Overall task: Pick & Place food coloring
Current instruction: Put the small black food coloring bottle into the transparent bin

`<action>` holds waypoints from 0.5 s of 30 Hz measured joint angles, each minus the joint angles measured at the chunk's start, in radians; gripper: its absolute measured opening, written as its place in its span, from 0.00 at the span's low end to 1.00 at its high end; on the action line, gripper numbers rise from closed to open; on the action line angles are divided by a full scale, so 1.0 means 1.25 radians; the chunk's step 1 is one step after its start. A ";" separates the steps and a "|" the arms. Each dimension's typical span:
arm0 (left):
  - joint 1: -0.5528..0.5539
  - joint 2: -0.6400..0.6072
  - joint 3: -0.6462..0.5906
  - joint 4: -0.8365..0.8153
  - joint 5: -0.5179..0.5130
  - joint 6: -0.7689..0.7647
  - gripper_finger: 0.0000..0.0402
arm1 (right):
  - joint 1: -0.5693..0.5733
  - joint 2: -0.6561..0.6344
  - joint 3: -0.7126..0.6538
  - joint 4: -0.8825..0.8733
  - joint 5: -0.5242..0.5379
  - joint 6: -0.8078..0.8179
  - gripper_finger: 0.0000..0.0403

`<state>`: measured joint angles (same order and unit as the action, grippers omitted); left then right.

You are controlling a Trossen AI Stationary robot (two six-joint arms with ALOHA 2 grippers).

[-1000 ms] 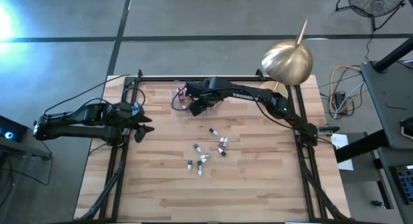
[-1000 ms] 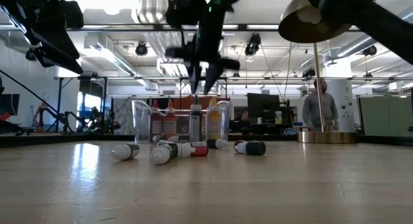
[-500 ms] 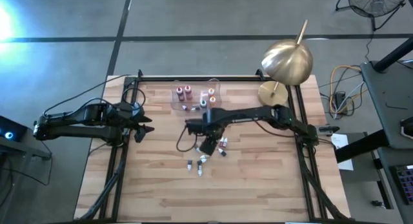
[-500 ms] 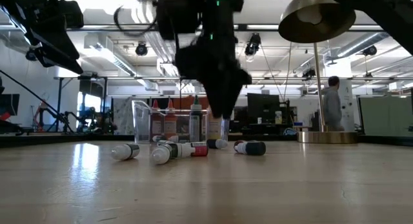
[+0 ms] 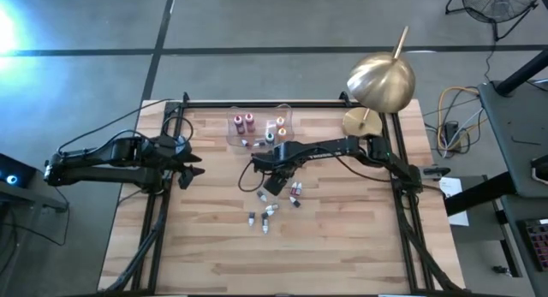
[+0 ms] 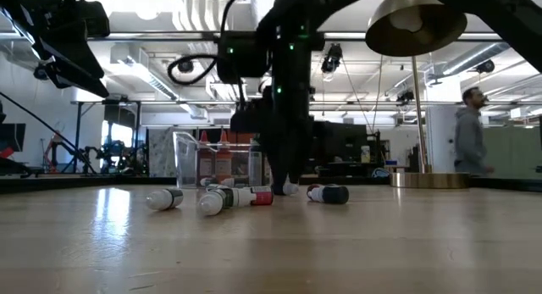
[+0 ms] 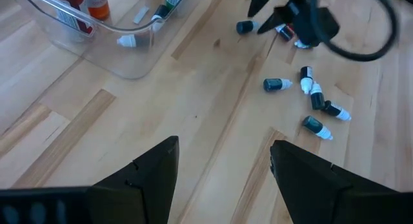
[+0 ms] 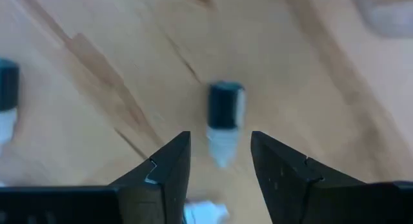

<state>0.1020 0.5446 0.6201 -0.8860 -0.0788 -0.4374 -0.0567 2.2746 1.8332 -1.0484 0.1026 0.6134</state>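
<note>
Food coloring bottles [image 5: 271, 210]: lying scattered on their sides near the middle of my wooden table [image 5: 342, 246], most of them dark with white caps; several more are standing or lying inside the clear tray.
Clear tray [image 5: 257, 126]: sitting near the far edge of the table, holding red and orange bottles upright.
Bottle under my right pincer [image 8: 224, 119]: a dark one with a pale cap, lying on the wood directly ahead of my right fingers and in line with the gap between them; I am not touching it.
My right gripper [image 5: 276, 182]: I am reaching across from the right side and hovering low over the far edge of the scattered group, just in front of the tray, fingers parted and gripping nothing.
My left gripper [image 5: 190, 166]: I am waiting at the left edge of the table, well apart from the bottles, fingers spread and empty.
Brass lamp [image 5: 380, 81]: standing at the far right corner of the table.
Person [image 6: 468, 131]: standing in the room beyond the table, seen at table level.
</note>
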 joint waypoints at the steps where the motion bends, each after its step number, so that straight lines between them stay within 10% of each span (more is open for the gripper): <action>1: 0.000 0.000 0.000 0.000 0.000 0.000 0.54 | -0.004 0.000 -0.014 0.022 -0.009 0.007 0.39; 15: 0.000 0.000 -0.002 0.000 0.000 -0.001 0.54 | -0.012 -0.004 -0.067 0.101 0.003 0.024 0.16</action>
<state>0.1020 0.5446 0.6182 -0.8860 -0.0788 -0.4389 -0.0715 2.2692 1.7489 -0.9220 0.1058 0.6434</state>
